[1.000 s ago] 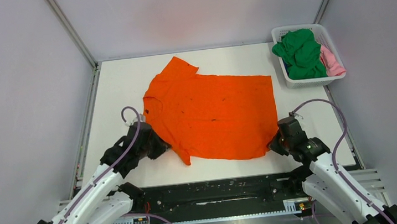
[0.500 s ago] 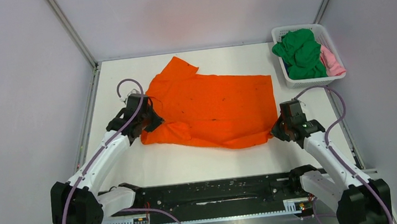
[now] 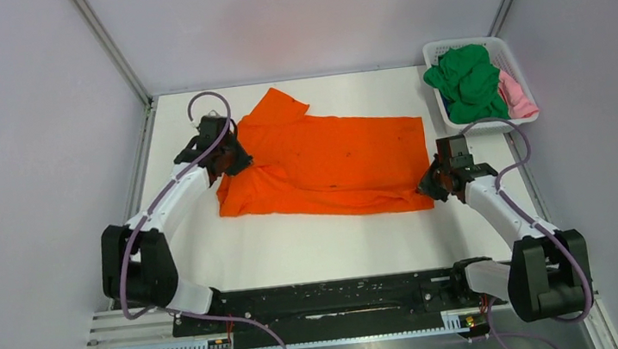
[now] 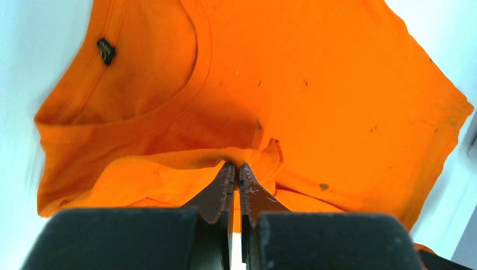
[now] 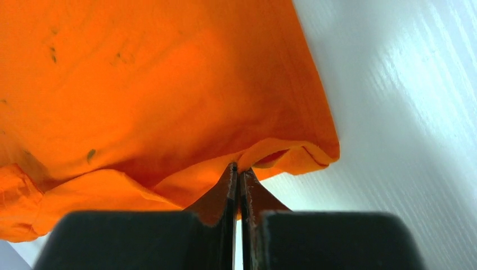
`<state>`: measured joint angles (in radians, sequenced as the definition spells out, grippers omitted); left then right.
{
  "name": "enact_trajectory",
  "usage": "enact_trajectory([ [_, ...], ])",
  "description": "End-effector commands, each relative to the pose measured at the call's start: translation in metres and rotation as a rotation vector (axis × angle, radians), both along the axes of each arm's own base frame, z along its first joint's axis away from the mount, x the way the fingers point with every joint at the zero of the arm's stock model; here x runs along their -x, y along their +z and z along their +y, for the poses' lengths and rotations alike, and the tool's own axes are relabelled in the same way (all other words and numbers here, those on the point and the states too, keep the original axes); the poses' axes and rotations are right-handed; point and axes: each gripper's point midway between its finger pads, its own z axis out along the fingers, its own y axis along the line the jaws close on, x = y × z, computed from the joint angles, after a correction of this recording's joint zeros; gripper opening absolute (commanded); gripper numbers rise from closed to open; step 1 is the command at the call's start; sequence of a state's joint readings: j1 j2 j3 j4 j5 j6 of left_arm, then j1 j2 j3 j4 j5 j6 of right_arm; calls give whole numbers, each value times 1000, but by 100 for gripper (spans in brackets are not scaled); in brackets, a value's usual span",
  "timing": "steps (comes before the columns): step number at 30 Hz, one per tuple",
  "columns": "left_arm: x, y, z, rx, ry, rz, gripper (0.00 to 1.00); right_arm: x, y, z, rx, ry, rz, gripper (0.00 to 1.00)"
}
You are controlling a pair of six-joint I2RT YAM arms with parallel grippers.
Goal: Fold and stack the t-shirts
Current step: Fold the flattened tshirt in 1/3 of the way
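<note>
The orange t-shirt (image 3: 330,163) lies on the white table with its near edge folded over towards the back. My left gripper (image 3: 228,161) is shut on a pinch of the orange t-shirt near the collar (image 4: 185,84); its jaws meet on the cloth (image 4: 235,166). My right gripper (image 3: 430,186) is shut on the shirt's hem corner (image 5: 292,154) at the right end of the fold. Green (image 3: 469,80) and pink (image 3: 518,96) t-shirts lie in the basket.
The white lattice basket (image 3: 465,128) stands at the back right corner. Grey walls enclose the table on three sides. A black rail (image 3: 327,298) runs along the near edge between the arm bases.
Both grippers have carried the shirt's near edge away from the arm bases and over the shirt, so the visible shirt is now a narrower folded band. Both arms are stretched further out.
</note>
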<state>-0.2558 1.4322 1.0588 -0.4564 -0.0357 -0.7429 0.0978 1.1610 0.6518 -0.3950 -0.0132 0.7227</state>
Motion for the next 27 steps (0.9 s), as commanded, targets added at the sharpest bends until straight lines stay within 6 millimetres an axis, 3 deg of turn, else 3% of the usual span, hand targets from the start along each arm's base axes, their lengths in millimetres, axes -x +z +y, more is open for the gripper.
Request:
enact_trajectory([
  [1, -45, 24, -1, -29, -35, -107, 0, -30, 14, -6, -3, -28, -54, 5],
  [7, -80, -7, 6, -64, -25, 2, 2, -48, 2, -17, 1, -76, -14, 13],
  [8, -86, -7, 6, -62, -26, 11, 12, -52, 0, -23, 24, -96, -11, 21],
  [10, -97, -9, 5, -60, -40, 30, 45, -57, 1, -30, 46, -124, -14, 27],
  [13, -101, -7, -3, -36, -80, 46, 67, -61, 10, -44, 103, -171, -42, 51],
  [16, -93, -3, -7, -14, -100, 47, 93, -60, 23, -55, 169, -174, -62, 77],
  [18, -80, -4, -9, 8, -112, 55, 99, -54, 27, -53, 172, -146, -56, 87],
  [19, -74, -5, -13, 28, -126, 56, 99, -52, 27, -49, 154, -127, -60, 97],
  [20, -66, -10, -16, 47, -140, 63, 99, -51, 26, -42, 132, -106, -67, 99],
  [23, -49, -24, -23, 86, -158, 90, 99, -44, 24, -15, 94, -1, -95, 99],
  [27, -37, -55, -25, 110, -144, 155, 99, -46, 22, 52, 46, 242, -189, 99],
])
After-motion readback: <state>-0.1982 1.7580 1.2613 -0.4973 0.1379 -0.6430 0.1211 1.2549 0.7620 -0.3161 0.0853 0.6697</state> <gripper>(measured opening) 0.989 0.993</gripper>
